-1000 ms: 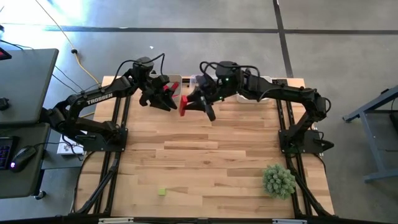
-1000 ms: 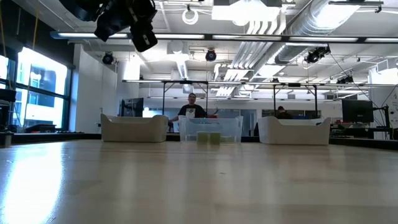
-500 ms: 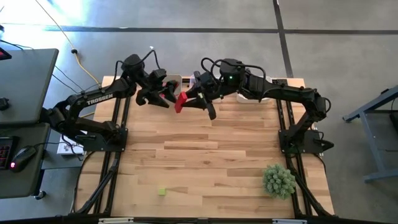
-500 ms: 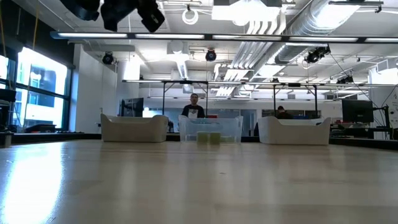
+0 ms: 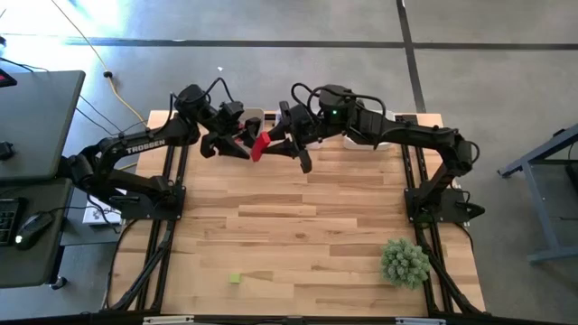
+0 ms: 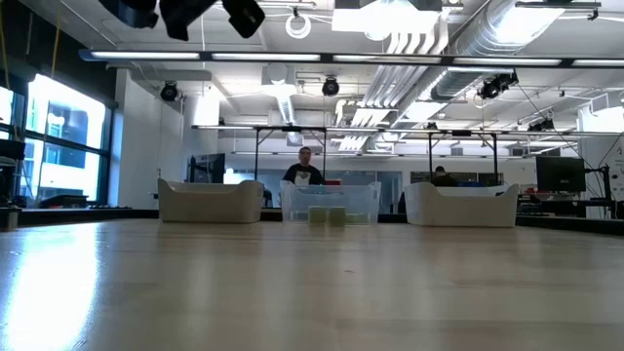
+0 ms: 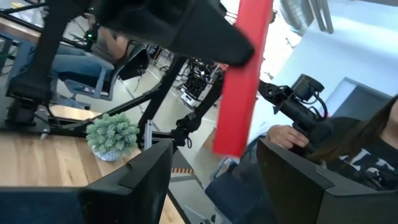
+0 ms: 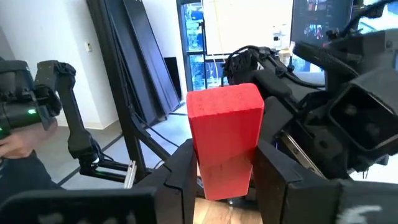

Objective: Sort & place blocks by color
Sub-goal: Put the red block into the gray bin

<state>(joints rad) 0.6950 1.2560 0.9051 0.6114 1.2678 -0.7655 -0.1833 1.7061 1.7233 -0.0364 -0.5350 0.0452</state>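
We are mid-handover at the table's far edge: our right gripper (image 5: 287,143) clenches the red block (image 5: 257,146); our left gripper (image 5: 237,143), spread wide, must close on it.

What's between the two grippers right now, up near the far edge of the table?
A red block, seen in the high view: the right gripper holds it, and the open left gripper faces it from the other side.

White "TROSSEN" lettering on the dark left robot arm (image 5: 144,142), high view; no other legible txt.
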